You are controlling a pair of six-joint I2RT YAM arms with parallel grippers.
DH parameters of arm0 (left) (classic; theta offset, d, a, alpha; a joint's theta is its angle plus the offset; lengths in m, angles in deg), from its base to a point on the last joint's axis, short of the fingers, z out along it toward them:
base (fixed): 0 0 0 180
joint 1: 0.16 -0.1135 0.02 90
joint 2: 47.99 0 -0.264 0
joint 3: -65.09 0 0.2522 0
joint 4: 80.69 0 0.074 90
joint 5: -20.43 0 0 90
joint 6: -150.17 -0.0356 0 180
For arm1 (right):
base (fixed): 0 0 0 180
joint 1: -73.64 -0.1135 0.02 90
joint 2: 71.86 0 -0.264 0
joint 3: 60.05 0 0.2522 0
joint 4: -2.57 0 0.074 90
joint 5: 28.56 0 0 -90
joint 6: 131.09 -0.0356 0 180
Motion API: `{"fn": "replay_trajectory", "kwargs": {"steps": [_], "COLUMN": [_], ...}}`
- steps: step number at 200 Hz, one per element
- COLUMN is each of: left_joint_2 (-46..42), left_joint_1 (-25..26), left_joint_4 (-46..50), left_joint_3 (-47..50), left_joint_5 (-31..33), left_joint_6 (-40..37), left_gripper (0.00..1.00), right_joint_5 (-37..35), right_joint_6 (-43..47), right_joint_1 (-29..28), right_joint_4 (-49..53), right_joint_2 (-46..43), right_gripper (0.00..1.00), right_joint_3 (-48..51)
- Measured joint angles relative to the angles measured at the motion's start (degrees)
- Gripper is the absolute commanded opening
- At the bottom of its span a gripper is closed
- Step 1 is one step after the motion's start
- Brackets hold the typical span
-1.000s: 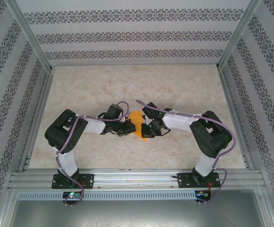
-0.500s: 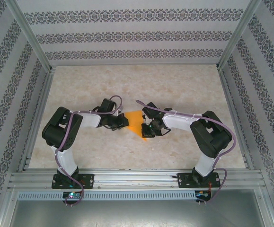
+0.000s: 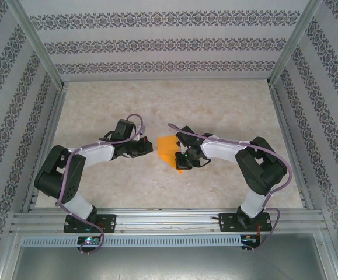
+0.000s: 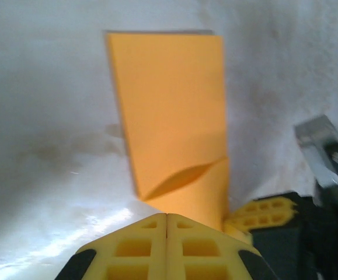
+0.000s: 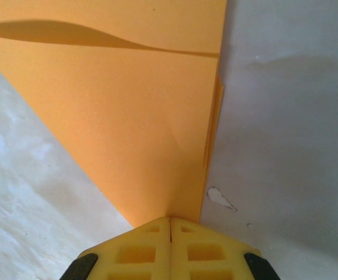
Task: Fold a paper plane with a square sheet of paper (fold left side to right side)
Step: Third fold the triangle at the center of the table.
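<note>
- Pressing a fold flat looks like the step in hand: the sheet of paper [image 3: 166, 147] lies near the middle of the table [image 3: 227, 111] between the two arms, already doubled over, with layered edges along one side and a narrow pointed corner toward the arms' bases
- right gripper [image 5: 170, 224] is clenched, fingers together with no gap, its tip resting on that pointed corner; whether it pins the paper or merely touches it I cannot tell
- left gripper [image 4: 167, 224] is also clenched and grasps nothing; its tip sits at the paper's left edge, where a loose flap bulges up in a shallow curve
- next move, as I judge it: that raised flap needs flattening, so the left fingers should run along the crease while the right keeps the corner from sliding; thin paper will skid or buckle if it is pushed rather than pressed
- against a second ago: the left arm has drawn back to the left and off the sheet, uncovering more orange; the right arm and the paper have not shifted
</note>
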Motion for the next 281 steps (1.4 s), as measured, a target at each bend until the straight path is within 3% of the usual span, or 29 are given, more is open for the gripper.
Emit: {"fn": "replay_trajectory", "kwargs": {"steps": [51, 201, 281], "left_joint_2": [7.56, 13.99, 14.8], "left_joint_1": [5.05, 5.9, 5.9], "left_joint_4": [-3.52, -7.58, -2.16], "left_joint_3": [-1.22, -5.33, -7.52], "left_joint_5": [-2.29, -3.13, -0.94], "left_joint_6": [1.33, 3.56, 1.9], "left_gripper": [0.02, 0.0, 0.0], "right_joint_5": [0.0, 0.0, 0.55], "right_joint_6": [0.0, 0.0, 0.0], "right_joint_1": [0.0, 0.0, 0.13], "right_joint_4": [0.0, 0.09, 0.31], "right_joint_2": [0.0, 0.0, -0.07], "right_gripper": [0.0, 0.0, 0.0], "right_joint_3": [-0.02, -0.02, -0.48]}}
